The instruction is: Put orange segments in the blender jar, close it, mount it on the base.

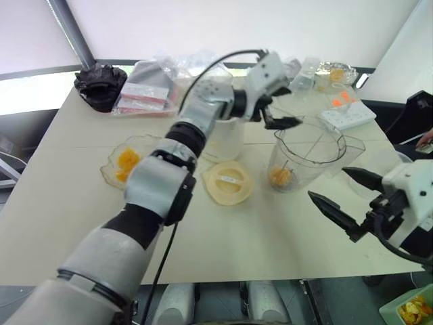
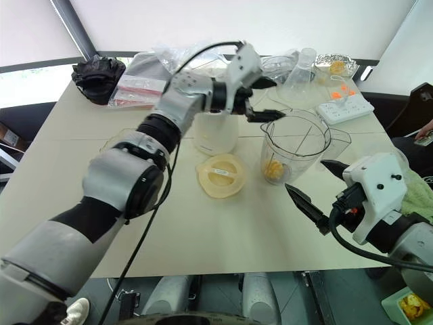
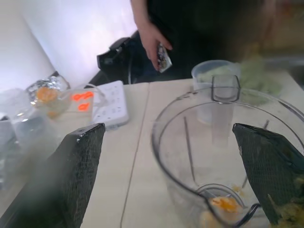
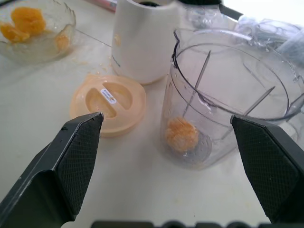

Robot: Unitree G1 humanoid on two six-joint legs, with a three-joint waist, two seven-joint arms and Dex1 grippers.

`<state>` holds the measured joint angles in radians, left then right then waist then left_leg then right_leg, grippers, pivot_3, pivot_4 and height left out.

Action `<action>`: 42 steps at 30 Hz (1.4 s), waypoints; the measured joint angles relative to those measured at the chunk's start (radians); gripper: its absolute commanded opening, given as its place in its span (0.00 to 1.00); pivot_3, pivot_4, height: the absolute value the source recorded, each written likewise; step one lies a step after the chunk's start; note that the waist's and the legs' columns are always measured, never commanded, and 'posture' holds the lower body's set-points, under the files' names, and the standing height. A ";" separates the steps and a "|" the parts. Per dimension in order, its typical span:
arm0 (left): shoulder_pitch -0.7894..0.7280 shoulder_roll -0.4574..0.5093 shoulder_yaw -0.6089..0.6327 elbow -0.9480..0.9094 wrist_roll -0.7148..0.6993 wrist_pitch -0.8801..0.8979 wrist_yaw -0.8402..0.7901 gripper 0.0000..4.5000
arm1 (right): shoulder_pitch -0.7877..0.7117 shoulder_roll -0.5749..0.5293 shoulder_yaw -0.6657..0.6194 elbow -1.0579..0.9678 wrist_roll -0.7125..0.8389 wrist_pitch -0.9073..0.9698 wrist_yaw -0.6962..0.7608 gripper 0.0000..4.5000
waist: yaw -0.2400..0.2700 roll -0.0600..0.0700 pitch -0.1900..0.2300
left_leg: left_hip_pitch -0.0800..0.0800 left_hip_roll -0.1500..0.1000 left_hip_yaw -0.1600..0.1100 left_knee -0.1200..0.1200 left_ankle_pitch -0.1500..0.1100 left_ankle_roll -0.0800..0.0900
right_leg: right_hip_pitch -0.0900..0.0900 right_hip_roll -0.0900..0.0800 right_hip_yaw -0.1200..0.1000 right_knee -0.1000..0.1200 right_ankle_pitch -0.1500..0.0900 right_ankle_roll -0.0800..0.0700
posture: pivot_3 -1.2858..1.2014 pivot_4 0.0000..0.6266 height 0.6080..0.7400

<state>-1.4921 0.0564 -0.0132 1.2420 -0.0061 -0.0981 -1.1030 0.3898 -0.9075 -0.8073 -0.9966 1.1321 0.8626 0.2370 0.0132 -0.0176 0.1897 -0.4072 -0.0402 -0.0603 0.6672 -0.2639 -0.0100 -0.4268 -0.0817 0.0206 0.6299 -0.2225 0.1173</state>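
Left gripper (image 1: 283, 116), fingers spread and empty, hangs just above the blender jar's (image 1: 306, 157) rim on the base (image 1: 223, 139) side. Right gripper (image 1: 350, 198) also spread, empty, near the jar's front-right. One orange segment (image 4: 181, 134) lies at the jar bottom, by the blade; more orange segments (image 1: 126, 164) wait in the dish (image 1: 111, 172), well left of the jar. Lid (image 1: 229, 182) lies flat btwn dish and jar. I judge risk: the arm swinging back toward the dish may clip the jar rim or base and tip it; clearance looks slim, though I can't gauge it.
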 measured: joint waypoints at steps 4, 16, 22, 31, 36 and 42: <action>0.153 0.173 -0.001 -0.152 -0.026 0.062 -0.148 1.00 | 0.076 0.063 -0.048 0.056 -0.089 -0.028 0.029 1.00 | -0.009 0.001 -0.001 | 0.002 0.001 0.001 -0.001 0.000 0.000 | 0.000 0.001 0.001 0.001 0.000 0.000 | 0.52 0.24 1.00; 0.772 0.393 -0.085 -1.001 -0.119 0.494 -0.249 1.00 | 0.099 0.183 -0.072 0.433 -0.388 -0.195 0.160 1.00 | -0.002 0.002 -0.002 | 0.003 0.003 0.000 0.000 0.000 0.000 | 0.003 -0.001 0.002 0.000 0.000 0.000 | 0.52 0.24 1.00; 0.894 0.396 -0.136 -1.132 -0.141 0.547 -0.185 1.00 | -0.044 0.187 -0.001 0.691 -0.532 -0.271 0.141 1.00 | -0.003 0.005 -0.003 | 0.009 0.002 0.001 -0.001 0.000 0.000 | 0.008 0.000 0.002 -0.001 0.000 -0.001 | 0.52 0.24 1.00; 0.897 0.381 -0.171 -1.139 -0.155 0.518 -0.107 1.00 | -0.308 0.181 0.116 1.116 -0.705 -0.421 0.111 1.00 | -0.008 0.007 -0.003 | 0.018 0.002 0.001 -0.003 0.000 0.001 | 0.018 0.000 0.002 -0.004 -0.001 -0.001 | 0.52 0.24 1.00; 0.897 0.388 -0.173 -1.139 -0.156 0.501 -0.088 1.00 | -0.373 0.181 0.136 1.275 -0.757 -0.503 0.112 1.00 | -0.009 0.008 -0.004 | 0.018 0.002 0.001 -0.004 -0.001 0.001 | 0.018 0.000 0.002 -0.003 0.000 -0.001 | 0.52 0.24 1.00; 0.897 0.396 -0.193 -1.139 -0.156 0.479 -0.087 1.00 | -0.435 0.181 0.143 1.388 -0.796 -0.579 0.101 1.00 | -0.014 0.008 -0.004 | 0.018 0.002 0.001 -0.004 -0.001 0.001 | 0.018 0.000 0.002 -0.004 -0.001 -0.001 | 0.52 0.24 1.00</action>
<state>-0.5952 0.4522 -0.2063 0.1027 -0.1625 0.3808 -1.1898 -0.0448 -0.7267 -0.6641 0.3916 0.3365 0.2834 0.3377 -0.0006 -0.0094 0.1860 -0.3894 -0.0385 -0.0590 0.6634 -0.2645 -0.0092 -0.4091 -0.0818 0.0224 0.6264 -0.2230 0.1164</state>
